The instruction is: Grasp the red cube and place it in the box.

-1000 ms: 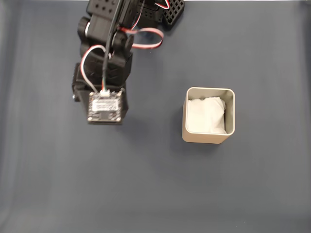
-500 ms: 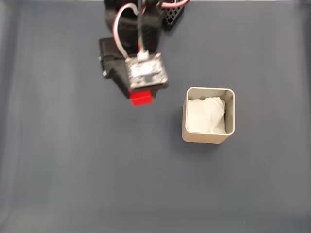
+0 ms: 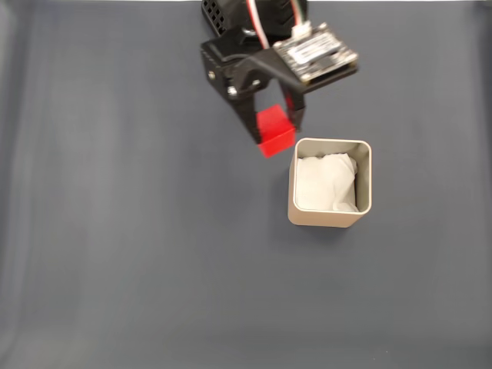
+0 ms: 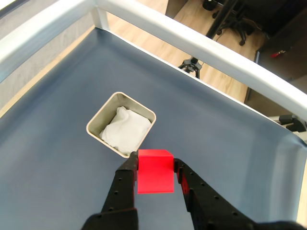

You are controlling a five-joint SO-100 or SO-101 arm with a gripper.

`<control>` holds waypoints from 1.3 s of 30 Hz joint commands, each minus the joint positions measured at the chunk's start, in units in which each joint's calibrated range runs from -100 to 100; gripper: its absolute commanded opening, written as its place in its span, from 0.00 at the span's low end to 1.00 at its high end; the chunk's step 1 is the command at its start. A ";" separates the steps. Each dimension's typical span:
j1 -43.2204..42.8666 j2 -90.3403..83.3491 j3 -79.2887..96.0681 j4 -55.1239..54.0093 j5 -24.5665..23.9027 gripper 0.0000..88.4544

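Fingers of the black end effector [image 4: 155,178] are closed tight on the red cube [image 4: 154,170], one on each side face, with the cube held clear of the counter [image 4: 57,182]. In the fixed view the end effector [image 3: 273,134] hangs near the top of the picture and the red cube [image 3: 274,131] sits just beside the upper-left corner of the box [image 3: 330,218] — close to the rim, not over the opening. The wrist view shows the same from behind the fingers: the box [image 4: 96,129] lies ahead and to the left, with the cube's near top corner over its rim.

The fixed view shows a small circuit board [image 3: 315,51] on top of the arm, with red and white wires [image 3: 257,23] above it; any print on it is too small to read. The wrist view shows a pale metal rail [image 4: 201,45] along the counter's far edge, with wood flooring [image 4: 158,33] and a chair base [image 4: 228,19] beyond.

The cube is matte, plain and sharp-edged. The box is beige, square with rounded corners and thin walls, and holds crumpled white paper [image 3: 327,183]. The counter is covered in smooth dark blue-grey material.
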 commanded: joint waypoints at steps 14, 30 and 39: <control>-7.16 8.81 -7.79 -2.76 0.73 0.00; -6.67 22.64 -14.36 -9.47 -0.10 0.00; -7.95 24.81 -15.64 -11.03 -0.59 0.00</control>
